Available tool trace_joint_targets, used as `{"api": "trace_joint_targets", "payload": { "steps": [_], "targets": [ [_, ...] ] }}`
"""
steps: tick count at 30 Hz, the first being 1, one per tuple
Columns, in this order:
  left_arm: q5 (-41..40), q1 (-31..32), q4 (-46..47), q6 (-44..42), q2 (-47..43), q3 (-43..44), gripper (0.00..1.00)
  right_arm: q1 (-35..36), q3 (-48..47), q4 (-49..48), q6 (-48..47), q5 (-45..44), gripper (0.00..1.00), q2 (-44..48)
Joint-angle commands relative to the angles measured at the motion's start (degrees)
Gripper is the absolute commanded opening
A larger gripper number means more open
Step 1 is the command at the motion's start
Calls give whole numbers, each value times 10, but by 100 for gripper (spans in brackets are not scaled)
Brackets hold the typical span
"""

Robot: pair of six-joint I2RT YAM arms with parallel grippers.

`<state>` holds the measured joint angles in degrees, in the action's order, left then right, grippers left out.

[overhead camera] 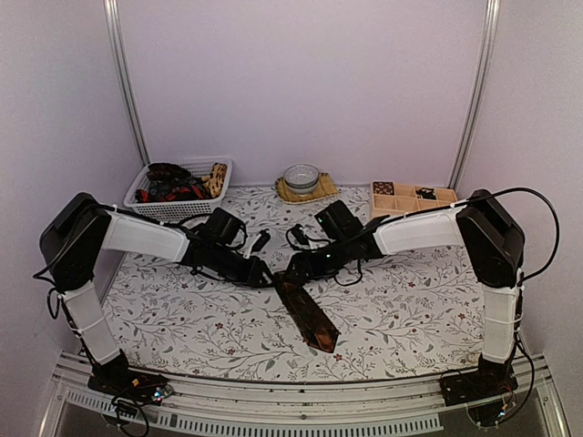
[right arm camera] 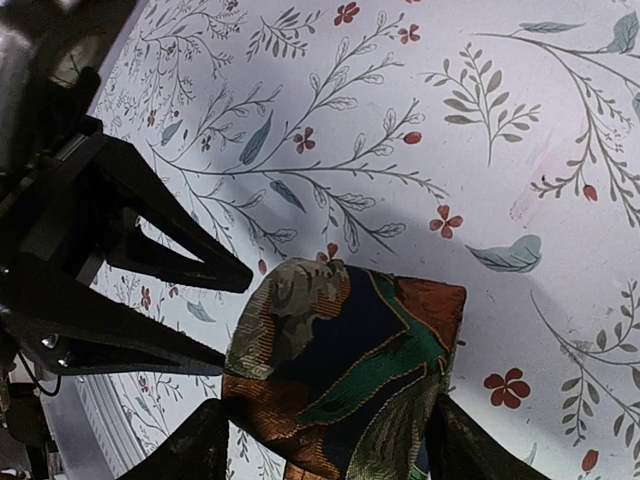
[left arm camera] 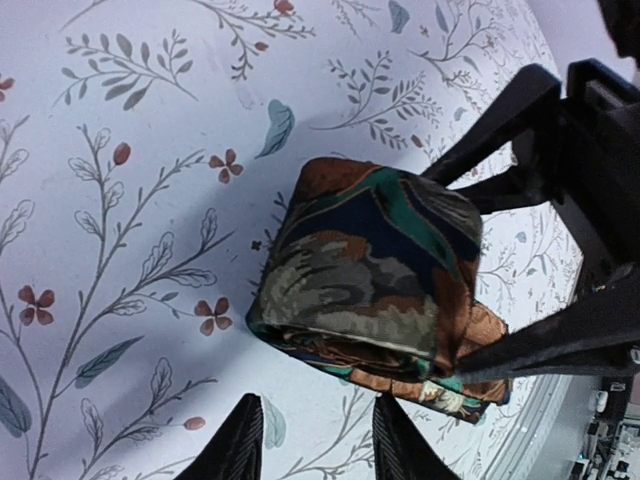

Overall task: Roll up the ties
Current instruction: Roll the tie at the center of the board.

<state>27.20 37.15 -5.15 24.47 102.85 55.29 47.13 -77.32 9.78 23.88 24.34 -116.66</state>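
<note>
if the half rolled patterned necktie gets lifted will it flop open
Likely floppy: the dark patterned fabric necktie lies flat beyond its roll, so that tail would dangle. The roll's soft loose layers would probably unwind unless pinched.

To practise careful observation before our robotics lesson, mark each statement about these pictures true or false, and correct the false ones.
1. The tie on the table is partly rolled, with its pointed end lying flat. True.
2. The left fingers clamp the roll. False: they are open and short of the roll; the right fingers hold it between them.
3. The white basket at the back left holds more ties. True.
4. The bowl sits inside the wooden box. False: it rests on a woven mat between basket and box.
</note>
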Motion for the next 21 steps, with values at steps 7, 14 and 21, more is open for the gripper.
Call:
{"api": "trace_joint_targets", "payload": {
  "steps": [7, 14, 21],
  "targets": [
    [-21, -2, 16, -1, 51, 7, 36, 11, -7, -6, -14, 11, 62, -28],
    [-28, -1, 31, 8, 64, 14, 36, 20, -3, -8, -23, 7, 58, -23],
    [-39, 3, 30, 8, 78, 16, 34, 32, 0, -6, -36, -2, 57, -18]
  ]
}}
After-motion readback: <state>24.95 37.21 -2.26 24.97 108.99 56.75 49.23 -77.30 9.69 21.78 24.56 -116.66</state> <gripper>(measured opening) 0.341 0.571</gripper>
